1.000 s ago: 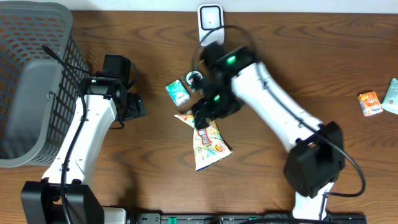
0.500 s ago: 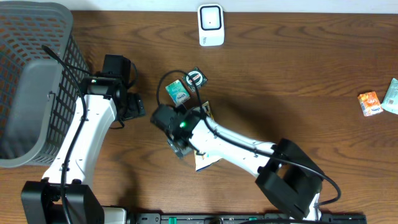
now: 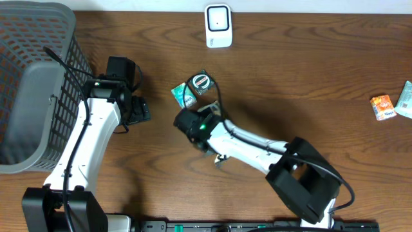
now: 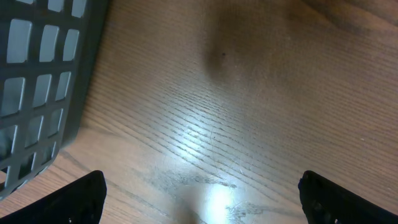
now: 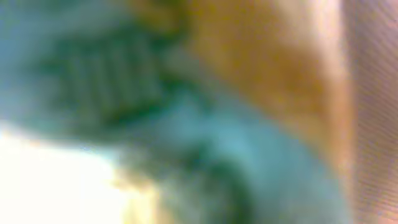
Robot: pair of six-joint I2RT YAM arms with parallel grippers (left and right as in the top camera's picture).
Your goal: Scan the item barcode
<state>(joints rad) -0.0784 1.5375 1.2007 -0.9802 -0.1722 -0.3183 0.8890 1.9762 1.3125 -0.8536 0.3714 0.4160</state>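
Note:
My right arm lies low across the table, and its gripper (image 3: 188, 122) sits just below a small green box (image 3: 182, 95) and a round dark-lidded item (image 3: 199, 84). The colourful snack packet is almost fully covered by that arm; only a pale scrap (image 3: 219, 158) shows under it. The right wrist view is filled with blurred teal and orange packaging pressed close, and no fingers show. The gripper is shut, but I cannot tell whether it grips anything. The white scanner (image 3: 218, 26) stands at the far edge. My left gripper (image 4: 205, 205) hangs open over bare wood.
A grey mesh basket (image 3: 32, 90) fills the far left, and its wall (image 4: 43, 81) shows in the left wrist view. An orange packet (image 3: 382, 107) and a pale one (image 3: 405, 96) lie at the right edge.
My right arm swung down from near the scanner to lie low over the snack packet, covering it, and its jaws went from open to shut. The left arm has not moved.

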